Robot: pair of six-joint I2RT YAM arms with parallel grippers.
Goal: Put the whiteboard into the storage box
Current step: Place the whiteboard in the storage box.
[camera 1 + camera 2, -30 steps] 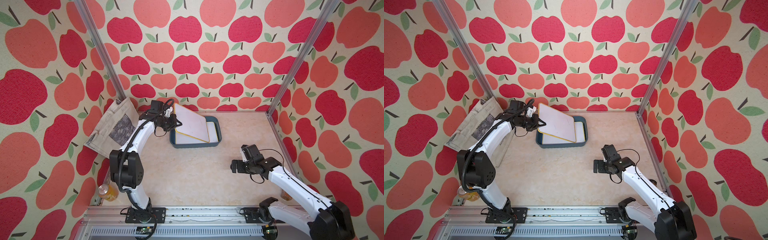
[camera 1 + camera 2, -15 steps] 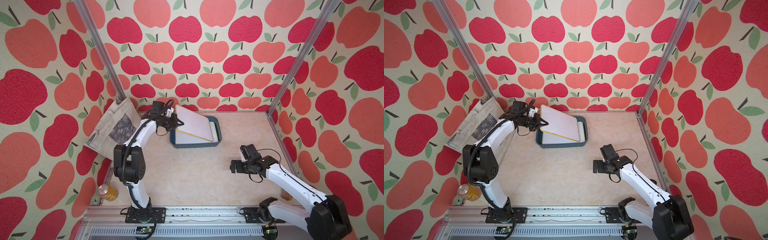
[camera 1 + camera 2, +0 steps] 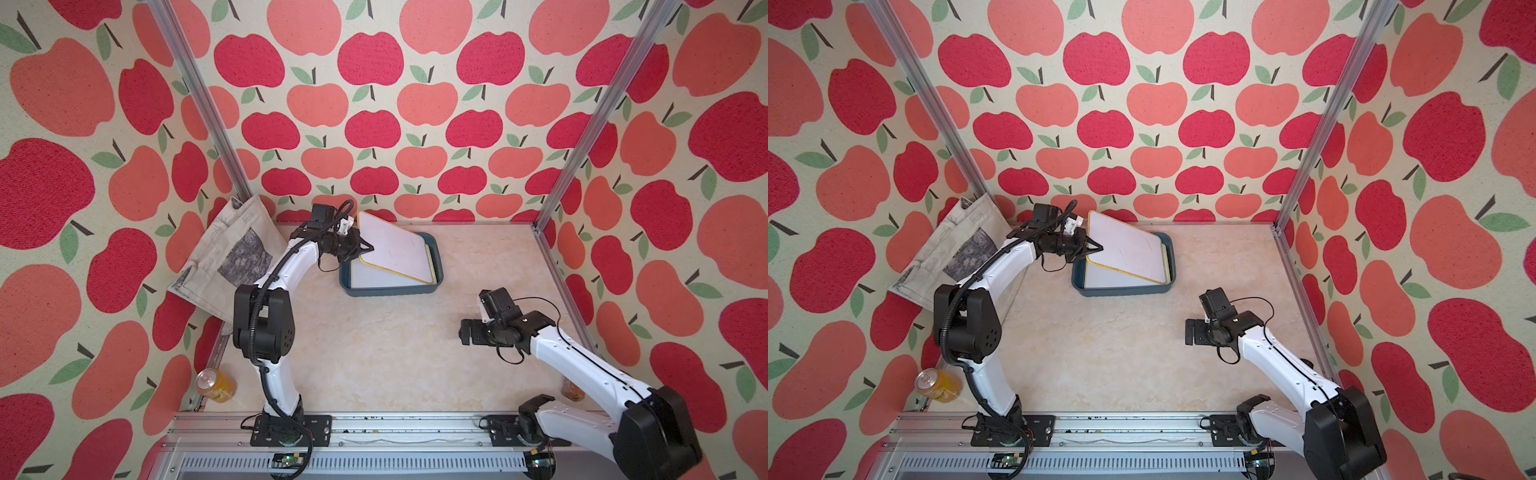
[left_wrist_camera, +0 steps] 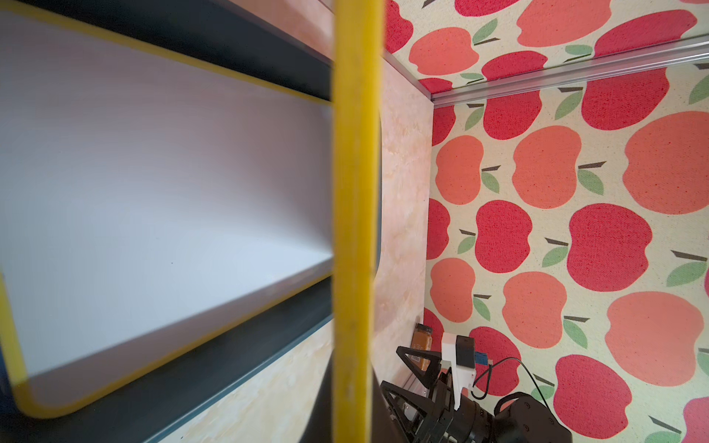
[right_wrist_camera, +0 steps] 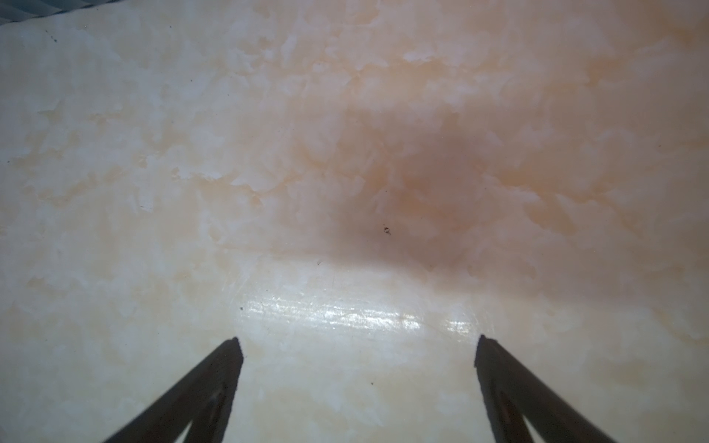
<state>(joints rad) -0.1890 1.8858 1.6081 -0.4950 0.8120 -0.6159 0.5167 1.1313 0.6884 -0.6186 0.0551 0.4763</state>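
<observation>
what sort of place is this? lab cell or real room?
Likely a staged robot test cell, not a real room: aluminium frame posts, apple-print wall panels, and a left arm and right arm bolted to a front rail.

We read this as robot test cell in lab. Aluminium posts point(image 3: 204, 104) frame enclosure; apple-print backdrop point(image 3: 374, 104) covers walls on three sides. Marble-look tabletop point(image 3: 395, 353) forms work surface. We note slotted rail point(image 3: 415, 432) along front edge, with left arm point(image 3: 291, 266) and right arm point(image 3: 582, 365) mounted on black plates, cables exposed. Props we see: storage box point(image 3: 390, 289), tote bag point(image 3: 232, 253) at side wall, drinks can point(image 3: 214, 384) near front corner.
</observation>
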